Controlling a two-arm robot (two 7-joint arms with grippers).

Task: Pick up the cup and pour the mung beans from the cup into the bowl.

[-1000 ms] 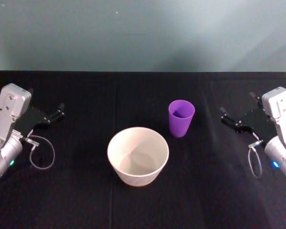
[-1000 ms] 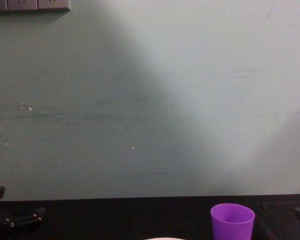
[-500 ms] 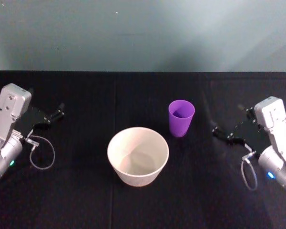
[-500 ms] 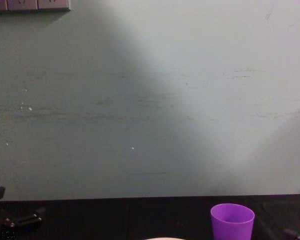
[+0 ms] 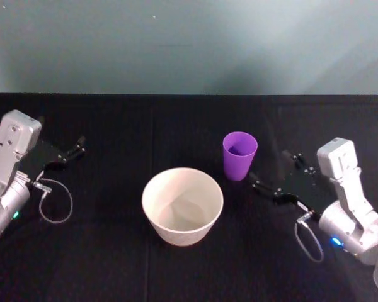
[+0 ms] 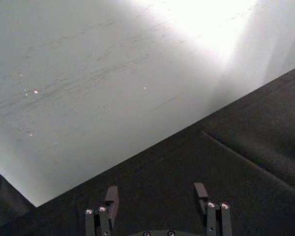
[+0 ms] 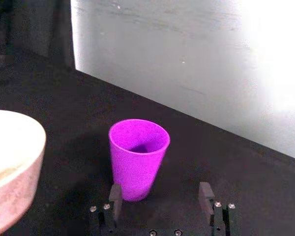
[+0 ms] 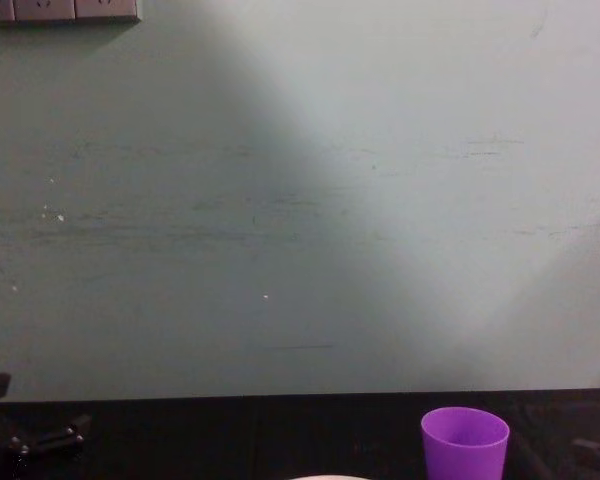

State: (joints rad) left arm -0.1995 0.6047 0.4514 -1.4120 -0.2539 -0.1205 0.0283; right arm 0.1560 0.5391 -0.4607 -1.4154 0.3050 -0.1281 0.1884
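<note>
The purple cup (image 5: 239,155) stands upright on the black table, just behind and to the right of the white bowl (image 5: 182,234). My right gripper (image 5: 269,168) is open, close to the cup's right side and pointing at it without touching. In the right wrist view the cup (image 7: 137,157) stands just ahead of the open right gripper (image 7: 160,191), nearer one of its fingers, with the bowl (image 7: 10,162) to one side. The cup's inside is in shadow, so no mung beans can be made out. My left gripper (image 5: 79,146) is parked open at the table's left.
A black cloth covers the table (image 5: 113,264), and a pale wall (image 8: 300,200) stands behind it. The chest view catches the cup (image 8: 465,443) and a sliver of the bowl's rim (image 8: 328,477). Free table lies between the bowl and the left arm.
My right arm has swung left and forward from the table's right edge to just beside the cup. The left arm, cup and bowl have not moved.
</note>
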